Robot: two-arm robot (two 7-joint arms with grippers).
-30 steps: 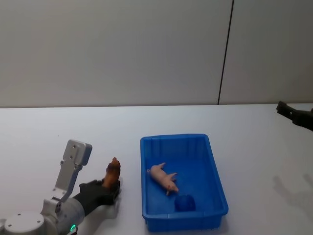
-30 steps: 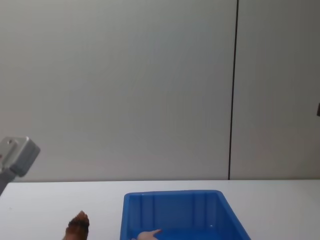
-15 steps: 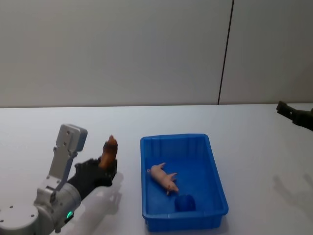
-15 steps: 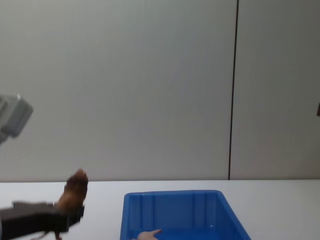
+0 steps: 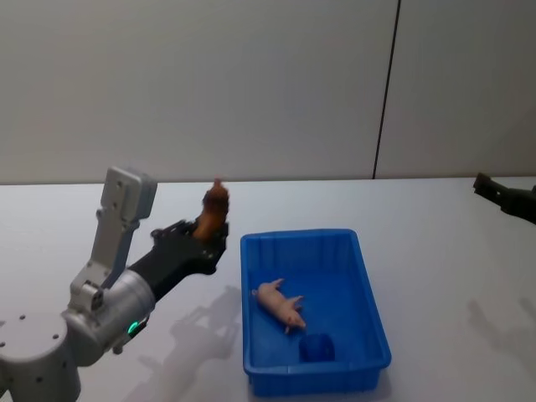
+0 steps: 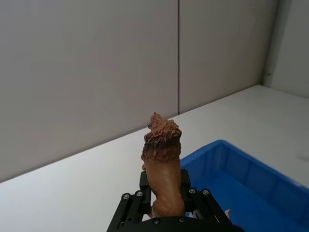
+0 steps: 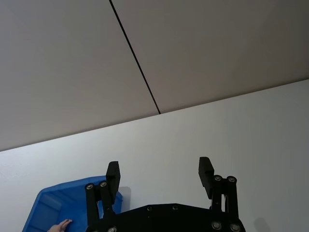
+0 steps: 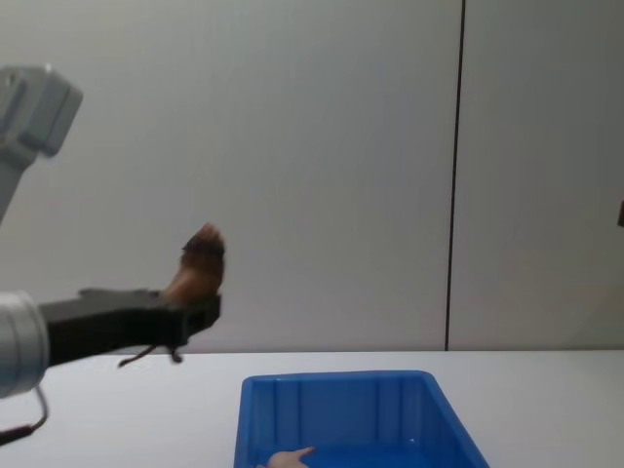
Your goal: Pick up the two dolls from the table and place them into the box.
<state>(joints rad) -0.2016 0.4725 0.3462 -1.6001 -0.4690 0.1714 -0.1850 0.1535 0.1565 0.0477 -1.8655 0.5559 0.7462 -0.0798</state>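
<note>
My left gripper [image 5: 203, 243] [image 6: 166, 205] [image 8: 190, 310] is shut on the reddish-brown lion doll [image 5: 213, 213] [image 6: 162, 164] [image 8: 198, 265] and holds it upright in the air, just left of the blue box [image 5: 368, 301] [image 8: 336, 385] [image 6: 251, 166] and well above the white table [image 5: 435, 226]. Inside the box, on its floor, lies the pale pinkish doll [image 5: 281, 303] [image 8: 285, 456] [image 7: 62, 224]. Far off at the right edge, my right gripper [image 5: 496, 193] [image 7: 159, 171] is open with nothing between its fingers, parked above the table.
A dark blue patch [image 5: 316, 347] sits on the box floor near its front wall. A grey wall with a dark vertical seam [image 5: 383, 100] rises behind the table. Bare tabletop lies on both sides of the box.
My left gripper has lifted the brown doll from the table and carried it up and toward the box's far left corner. The right arm and the pink doll have stayed put.
</note>
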